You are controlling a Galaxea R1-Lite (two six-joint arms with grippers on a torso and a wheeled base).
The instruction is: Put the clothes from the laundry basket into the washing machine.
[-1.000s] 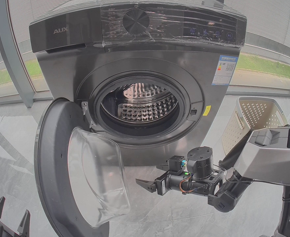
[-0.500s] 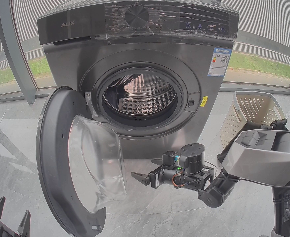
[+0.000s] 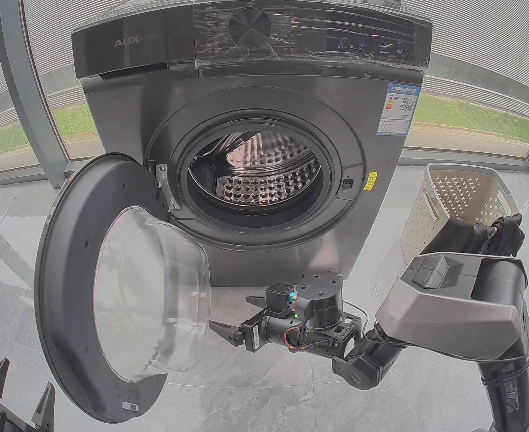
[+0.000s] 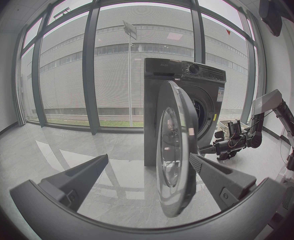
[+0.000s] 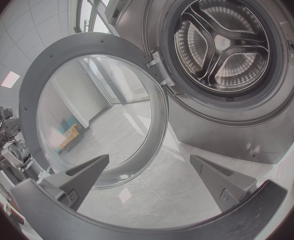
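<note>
Head view looks down at the washing machine (image 3: 252,94); both low wrist views share its door (image 4: 174,144).

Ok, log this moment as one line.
door open | drum empty | dark clothes at basket | right gripper open, low before washer | left gripper open

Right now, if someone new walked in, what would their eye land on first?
The washer, with its door wide open toward the robot's left, baring a shiny, empty drum. Next, the right claw, open, low in front of the washer. Then the basket at the washer's right, with dark clothes at its near rim.
</note>
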